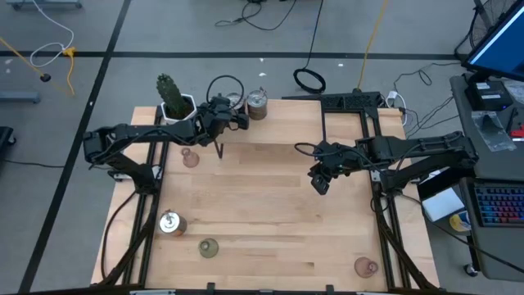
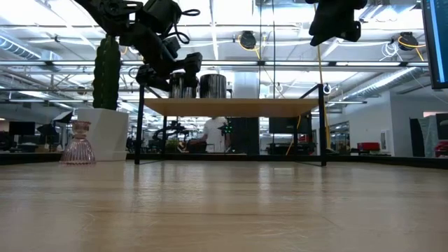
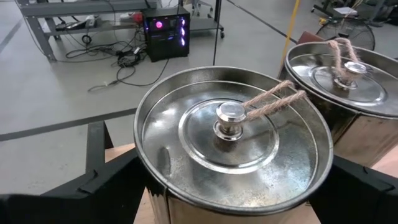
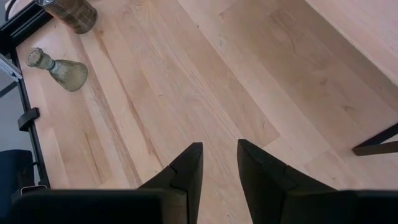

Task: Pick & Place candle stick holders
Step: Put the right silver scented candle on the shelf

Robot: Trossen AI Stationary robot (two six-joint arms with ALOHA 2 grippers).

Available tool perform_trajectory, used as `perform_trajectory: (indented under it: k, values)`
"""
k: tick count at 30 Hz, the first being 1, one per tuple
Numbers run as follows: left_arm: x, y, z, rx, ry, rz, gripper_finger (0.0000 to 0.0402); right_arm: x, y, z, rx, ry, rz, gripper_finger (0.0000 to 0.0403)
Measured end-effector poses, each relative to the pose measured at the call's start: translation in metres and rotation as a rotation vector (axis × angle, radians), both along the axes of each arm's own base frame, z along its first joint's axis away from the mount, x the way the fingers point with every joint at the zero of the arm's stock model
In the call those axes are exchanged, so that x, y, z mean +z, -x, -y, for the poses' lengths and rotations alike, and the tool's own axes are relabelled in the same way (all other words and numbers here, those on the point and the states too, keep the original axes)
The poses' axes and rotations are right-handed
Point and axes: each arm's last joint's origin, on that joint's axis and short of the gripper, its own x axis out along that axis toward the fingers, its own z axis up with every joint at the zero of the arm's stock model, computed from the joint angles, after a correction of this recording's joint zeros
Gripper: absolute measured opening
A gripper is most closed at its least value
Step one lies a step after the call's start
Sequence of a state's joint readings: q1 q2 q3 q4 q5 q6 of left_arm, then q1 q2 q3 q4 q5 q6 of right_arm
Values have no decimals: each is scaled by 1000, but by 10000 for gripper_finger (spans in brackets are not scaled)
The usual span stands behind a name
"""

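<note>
Two silvery metal candle stick holders (image 1: 237, 100) (image 1: 257, 105) stand upright on a raised wooden shelf (image 2: 231, 106) at the table's far side. My left gripper (image 1: 232, 115) is open, with one finger on either side of the left holder (image 3: 233, 134). The other holder (image 3: 348, 68) stands just beside it. A third silvery holder (image 1: 169, 222), an olive-green glass one (image 1: 209, 247) and two pink glass ones (image 1: 190, 157) (image 1: 365, 265) rest on the tabletop. My right gripper (image 1: 319, 184) hangs over the table's middle right, slightly open (image 4: 219, 158), with nothing between its fingers. My left gripper has its fingers (image 3: 118, 186) level on either side of the holder's round wall (image 3: 155, 186), coming from the table's left. Whether they touch the wall I cannot tell. The holder stands upright on the shelf.
A green cactus in a white pot (image 1: 173, 100) stands at the far left, close to my left arm. The shelf's thin black legs (image 1: 219, 152) stand on the tabletop. Bare wood lies in the table's middle (image 1: 270, 205). Cables and a desk with a keyboard lie beyond the table's edges.
</note>
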State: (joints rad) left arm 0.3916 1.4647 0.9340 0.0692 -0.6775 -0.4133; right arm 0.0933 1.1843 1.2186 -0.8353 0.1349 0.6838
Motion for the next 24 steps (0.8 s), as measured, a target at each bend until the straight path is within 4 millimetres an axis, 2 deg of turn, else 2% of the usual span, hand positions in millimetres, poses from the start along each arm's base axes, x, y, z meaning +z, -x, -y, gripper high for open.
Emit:
perform_trajectory:
  k: [24]
  values:
    - [-2,5,-6,28,19,-20,379,0,0,0,3,-3,0,91]
